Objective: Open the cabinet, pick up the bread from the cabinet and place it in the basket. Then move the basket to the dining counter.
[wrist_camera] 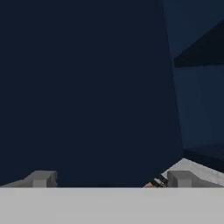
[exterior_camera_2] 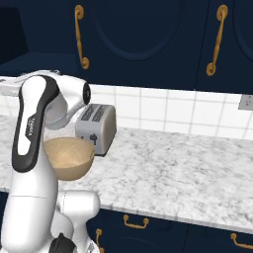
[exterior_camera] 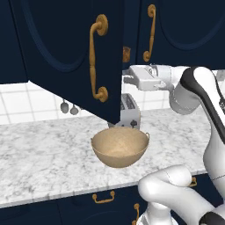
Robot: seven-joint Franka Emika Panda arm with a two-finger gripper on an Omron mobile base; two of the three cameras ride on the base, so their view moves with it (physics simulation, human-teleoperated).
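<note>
Tool (wrist_camera: 109, 179) wide, seemingly behind open cabinet (exterior_camera: 66, 52) door

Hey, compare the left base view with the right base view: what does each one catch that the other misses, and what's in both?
Left base view: the cabinet door swung open over the counter, two utensils hanging on the tiled wall, and a small brown thing in the gap behind the door. Right base view: the counter's right stretch, plus another closed cabinet door. Both: the basket on the marble counter, the toaster and the arm.
</note>
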